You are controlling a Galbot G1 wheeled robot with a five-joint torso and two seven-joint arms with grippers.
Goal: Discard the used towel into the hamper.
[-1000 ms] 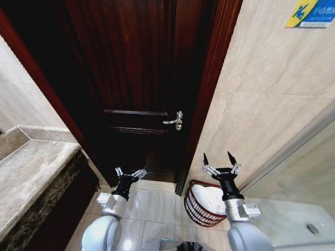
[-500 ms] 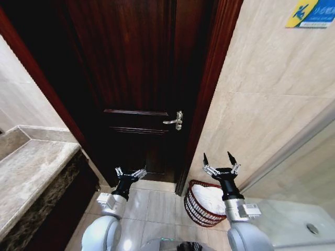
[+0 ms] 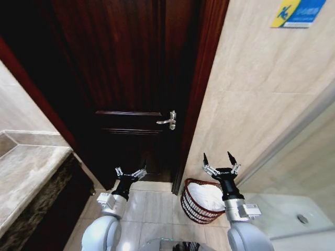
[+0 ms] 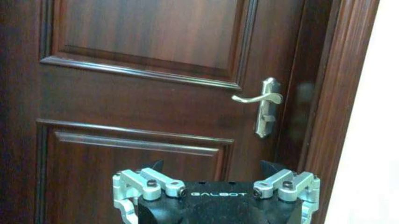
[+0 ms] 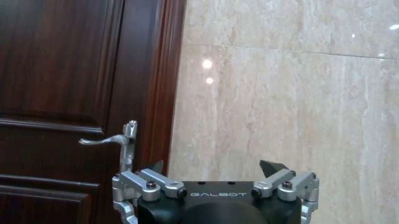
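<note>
While both grippers gape — towel (image 3: 205,197) fills hamper (image 3: 189,205).

Pretty uneven light here: the tiled wall (image 3: 272,104) is bright and washed out toward 3 o'clock, while the dark door (image 3: 125,78) sinks into near-black shadow around 10 to 12 o'clock in the head view. Two small glare spots sit on the glossy tile (image 5: 207,64) in the right wrist view. Straight lines slant hard at the head view's edges, wide-angle style, and both wrist views look a bit soft.
</note>
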